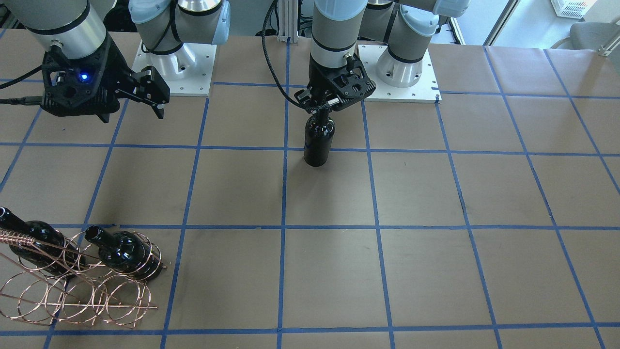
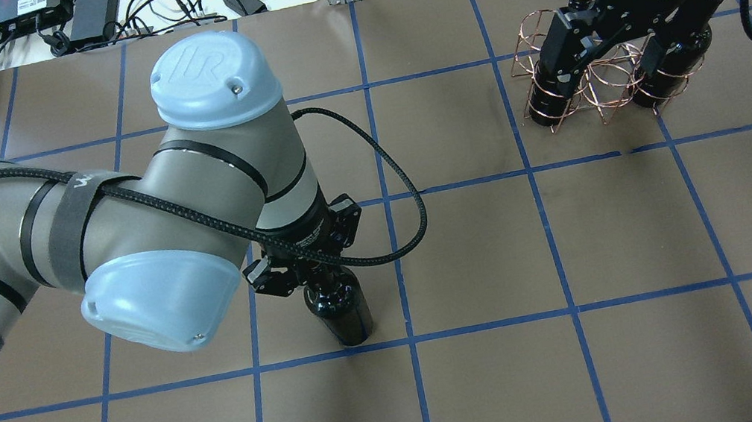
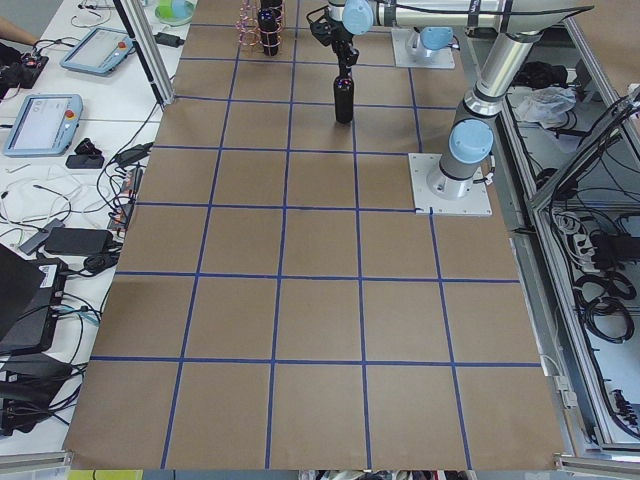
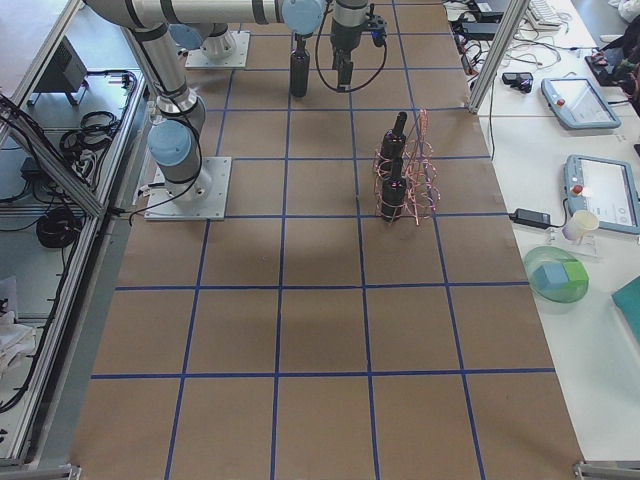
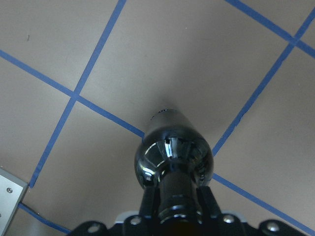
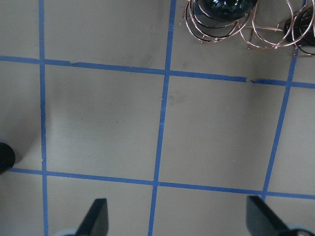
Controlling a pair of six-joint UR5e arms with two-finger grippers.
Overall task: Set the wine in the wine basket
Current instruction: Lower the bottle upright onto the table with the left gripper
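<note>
**Item 1, left gripper** [image 1: 320, 107]. Points straight down. I log it as clamped on the neck of the wine [image 1: 318, 140]. In the left wrist view its fingers [image 5: 147, 206] press against the glass from either side.

**Item 2, the wine.** Dark glossy bottle with no label. It is upright under the left gripper, near the middle of the surface [image 1: 436, 271], towards the robot's side. Its base sits at a blue tape line [image 1: 387, 151]. I cannot tell whether the base touches the surface or hangs just over it.

**Item 3, right gripper** [image 1: 154, 94]. Fingers spread wide apart with nothing between them, held high above the surface. Its own wrist view looks down on bare paper between the two fingertips [image 6: 96, 216], with the basket at that view's top edge.

**Item 4, wine basket** [image 1: 77, 291]. Copper wire rings joined by rods, standing on the robot's right, towards the side of the surface away from the robot. It is well apart from the held wine. A twisted handle [image 1: 19, 238] rises from it.

**Item 5, two more dark bottles** [image 1: 123, 252]. They stand neck up in the basket's rings, in the row nearer the robot, one towards each end.

**Item 6, surface.** Brown paper, marked into squares with blue tape.
</note>
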